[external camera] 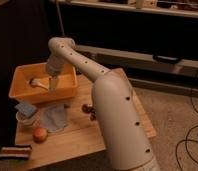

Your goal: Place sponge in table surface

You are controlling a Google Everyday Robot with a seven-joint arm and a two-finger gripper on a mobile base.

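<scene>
I see an orange bin [19, 94] at back left, with the gripper [53, 85] hanging above it beside a pale object [36, 82]. In front of the bin sit a white cup [25, 120], a cloth [55, 118] and an orange ball [40, 134]. A striped block [14, 152] lies nearest. Dark bits [87, 108] lie right of the cloth. Cables [192, 142] lie on the floor.
</scene>
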